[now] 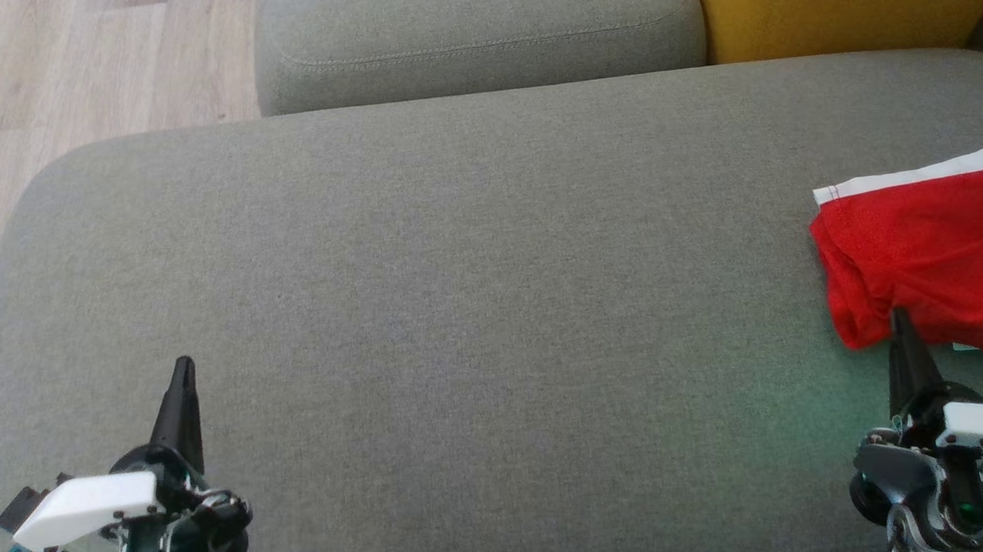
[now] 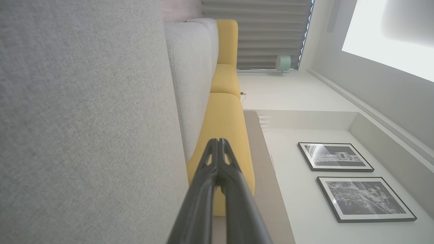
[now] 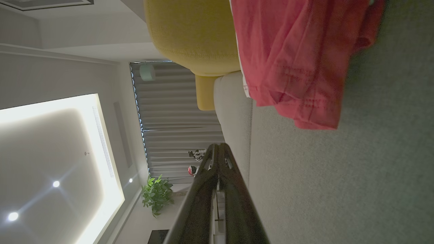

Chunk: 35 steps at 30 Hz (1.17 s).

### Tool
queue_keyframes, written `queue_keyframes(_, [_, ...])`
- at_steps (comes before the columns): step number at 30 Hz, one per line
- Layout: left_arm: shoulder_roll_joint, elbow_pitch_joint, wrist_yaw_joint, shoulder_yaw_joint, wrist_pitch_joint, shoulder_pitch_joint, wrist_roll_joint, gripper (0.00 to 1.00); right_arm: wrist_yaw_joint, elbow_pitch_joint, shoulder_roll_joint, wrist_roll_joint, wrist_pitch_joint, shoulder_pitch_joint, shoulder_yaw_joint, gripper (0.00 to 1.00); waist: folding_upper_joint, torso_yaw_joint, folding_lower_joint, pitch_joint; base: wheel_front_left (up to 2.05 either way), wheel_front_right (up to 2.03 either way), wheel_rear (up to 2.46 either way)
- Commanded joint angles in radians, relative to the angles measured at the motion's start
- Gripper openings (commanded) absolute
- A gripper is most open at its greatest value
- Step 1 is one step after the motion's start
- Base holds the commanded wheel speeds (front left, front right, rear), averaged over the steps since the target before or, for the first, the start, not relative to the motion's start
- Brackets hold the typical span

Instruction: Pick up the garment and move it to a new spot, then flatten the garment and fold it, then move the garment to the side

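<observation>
The garment [image 1: 928,257] is a pair of red shorts with a white waistband, lying folded on the grey sofa seat [image 1: 460,311] at the right edge of the head view. The same garment [image 3: 295,57] fills the top of the right wrist view. My right gripper [image 1: 900,315] is shut and empty, its tip just in front of the garment's near edge; whether it touches the cloth I cannot tell. Over the seat's near left stands my left gripper [image 1: 183,364], shut with nothing in it. Both pairs of fingers [image 2: 218,144] [image 3: 218,147] press together.
A grey back cushion [image 1: 479,33] and a yellow cushion [image 1: 847,1] line the far side of the seat. Wooden floor [image 1: 68,71] lies beyond the seat's left edge.
</observation>
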Motion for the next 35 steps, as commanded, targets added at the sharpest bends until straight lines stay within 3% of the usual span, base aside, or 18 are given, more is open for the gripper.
queue_keyframes(1, [0.014, -0.026, -0.007, 0.037, 0.006, -0.055, -0.002, 0.00, -0.001, -0.038, -0.016, 0.006, 0.008, -0.049, 0.019, 0.00, -0.0001, 0.000, 0.0000, 0.000, 0.00, 0.00, 0.00])
queue_keyframes(35, [0.007, -0.026, -0.007, 0.048, 0.014, -0.056, 0.007, 0.00, -0.001, -0.038, -0.009, -0.003, 0.017, -0.050, 0.008, 0.00, -0.0001, 0.000, 0.0000, 0.000, 0.00, 0.00, 0.00])
